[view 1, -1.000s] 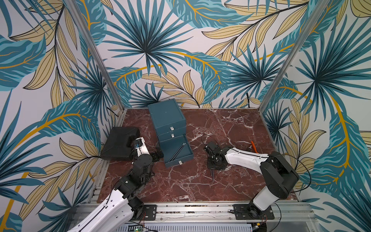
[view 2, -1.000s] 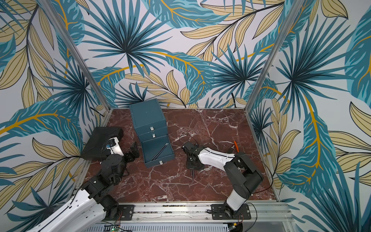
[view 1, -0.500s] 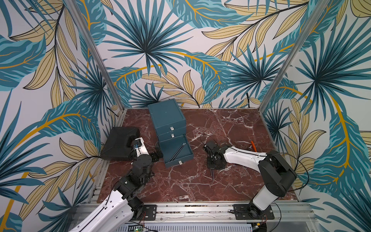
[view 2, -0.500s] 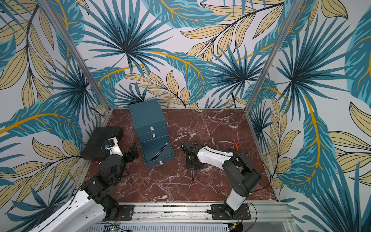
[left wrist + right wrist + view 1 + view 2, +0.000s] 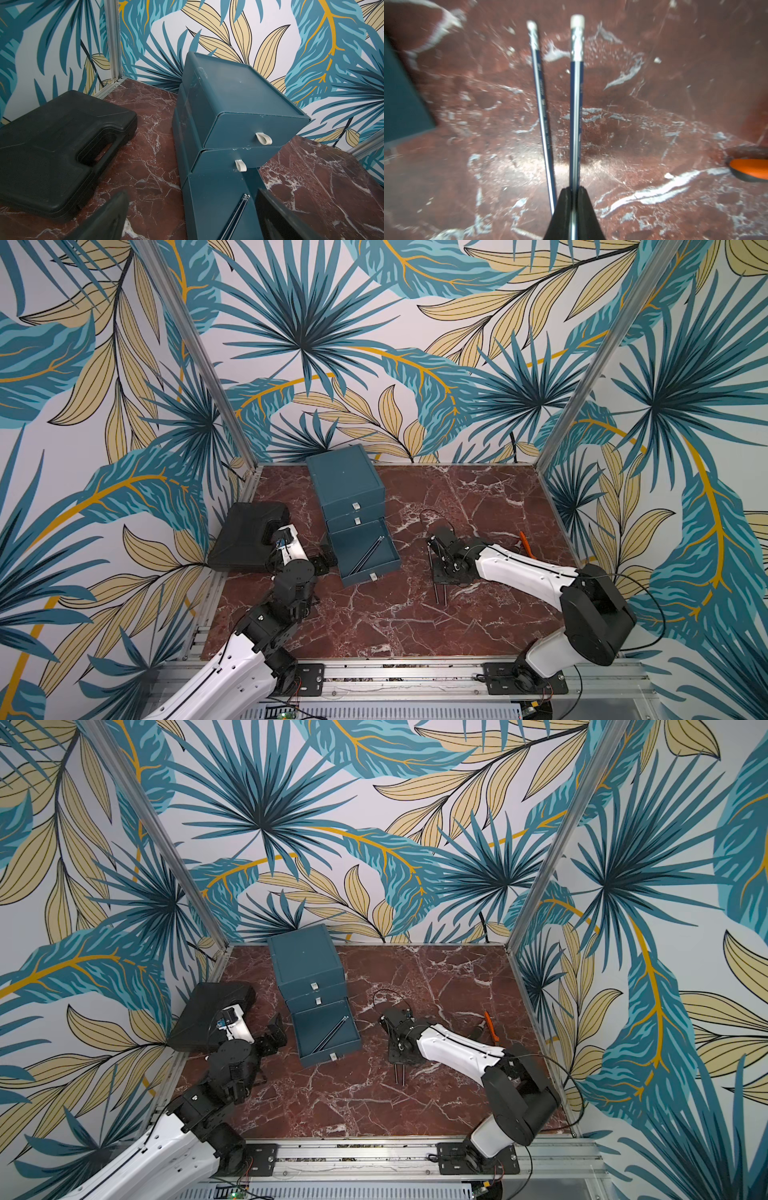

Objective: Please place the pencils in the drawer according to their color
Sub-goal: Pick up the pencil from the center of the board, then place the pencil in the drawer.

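My right gripper [image 5: 574, 190] is shut on a dark blue-black pencil [image 5: 576, 116] with a silvery cap, held low over the marble. A second dark pencil [image 5: 542, 104] lies just beside it on the table. In both top views the right gripper [image 5: 439, 572] [image 5: 397, 1052] hangs over these pencil ends [image 5: 440, 595]. The teal drawer cabinet [image 5: 345, 481] [image 5: 305, 957] [image 5: 239, 99] has its bottom drawer [image 5: 361, 560] pulled out, with two dark pencils [image 5: 368, 556] [image 5: 236, 214] inside. My left gripper [image 5: 328, 558] [image 5: 191, 218] stands open and empty beside that drawer.
A flat black plastic case [image 5: 249, 537] [image 5: 52, 145] lies at the left wall behind my left arm. An orange-handled tool [image 5: 524, 543] [image 5: 749, 170] lies near the right wall. The upper two drawers are shut, white tabs [image 5: 264, 138] showing.
The right arm's elbow has shifted slightly to the right; the gripper stays shut on the pencil. The left arm has not moved.
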`<state>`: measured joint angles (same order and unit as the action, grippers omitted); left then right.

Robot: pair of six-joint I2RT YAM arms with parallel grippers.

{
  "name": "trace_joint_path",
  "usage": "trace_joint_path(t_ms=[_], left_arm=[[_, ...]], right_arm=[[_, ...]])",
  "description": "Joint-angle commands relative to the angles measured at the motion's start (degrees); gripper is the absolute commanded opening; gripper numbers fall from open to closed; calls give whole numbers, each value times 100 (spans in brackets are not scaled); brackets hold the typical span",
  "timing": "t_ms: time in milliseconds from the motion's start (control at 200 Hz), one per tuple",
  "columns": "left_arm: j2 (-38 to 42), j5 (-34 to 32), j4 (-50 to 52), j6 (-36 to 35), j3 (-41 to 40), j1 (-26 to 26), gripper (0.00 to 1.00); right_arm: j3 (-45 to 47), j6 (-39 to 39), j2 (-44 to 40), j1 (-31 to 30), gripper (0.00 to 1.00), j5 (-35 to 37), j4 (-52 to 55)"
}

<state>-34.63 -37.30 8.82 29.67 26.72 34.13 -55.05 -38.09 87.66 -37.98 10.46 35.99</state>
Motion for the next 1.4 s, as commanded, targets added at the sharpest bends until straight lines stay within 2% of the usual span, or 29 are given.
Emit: trace_joint_path(t_ms=[0, 175, 326, 501, 686, 957, 1192, 1397], left_arm=[[62, -76, 23, 45, -70, -45, 100], [54, -61, 28, 73, -88, -52, 100], [53, -66, 32, 59, -88, -51, 100], [57, -74, 59, 43, -79, -49, 100], [13, -9, 4, -15, -66, -52, 100], [-35, 104, 50, -127, -18, -50, 100], [-97, 192, 67, -246, -18, -52, 100], [-105, 265, 77, -260, -61, -47, 100]], right_arm=[[-58, 162, -291, -48, 0, -57, -95], [-80, -69, -606, -154, 0, -824, -912], [-219, -425, -546, -323, 0, -1154, -1597], [-238, -1132, -298, -520, 0, -1635, -3092], [-464, -1730, 183, -726, 0, -1637, -4112], [-555, -2517, 897, -991, 0, -1101, -4937], [-960, -2858, 1723, -1114, 0, -1221, -5418], [-993, -3001, 1969, -1166, 0, -1005, -5638]])
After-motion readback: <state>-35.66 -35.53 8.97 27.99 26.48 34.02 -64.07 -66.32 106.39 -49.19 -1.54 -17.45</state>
